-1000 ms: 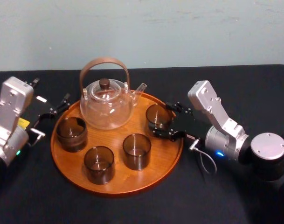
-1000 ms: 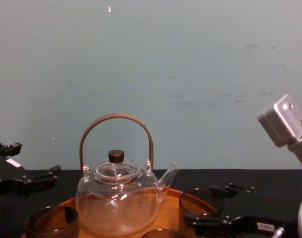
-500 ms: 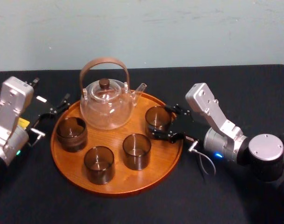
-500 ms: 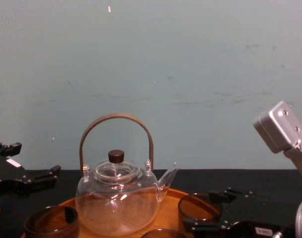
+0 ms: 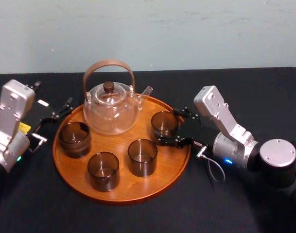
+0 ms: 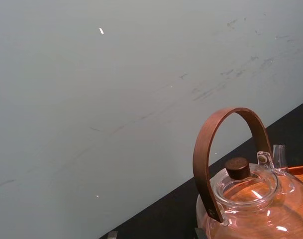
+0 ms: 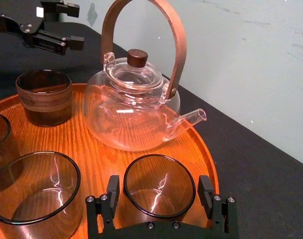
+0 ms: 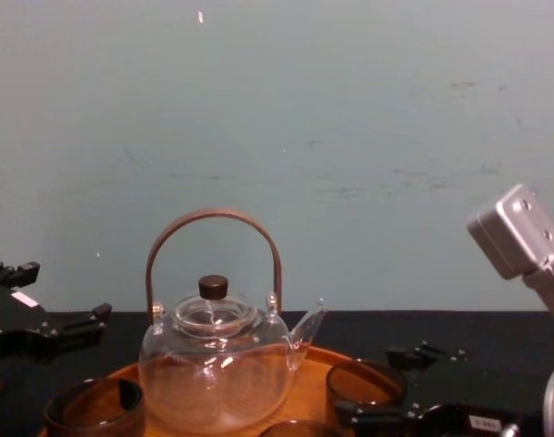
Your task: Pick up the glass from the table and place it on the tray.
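The glass (image 5: 163, 124) is a smoky, dark-rimmed cup standing on the right side of the round orange-brown tray (image 5: 138, 187), just below the teapot's spout. My right gripper (image 5: 168, 125) is open and straddles it. In the right wrist view, the glass (image 7: 159, 186) sits between the two black fingers (image 7: 112, 195) with a slim gap on each side. In the chest view the glass (image 8: 366, 387) rests low on the tray, the right gripper (image 8: 386, 387) around it. My left gripper (image 5: 60, 110) hovers open and holds nothing beside the tray's left rim.
A clear glass teapot (image 5: 110, 109) with a brown arched handle stands at the back of the tray. Three more smoky glasses (image 5: 75, 138), (image 5: 103, 170), (image 5: 142, 156) stand on the tray's left and front. Black tablecloth surrounds the tray, with a pale wall behind.
The right gripper and the glass have sunk slightly, and the glass now rests on the tray. The left arm has not moved.
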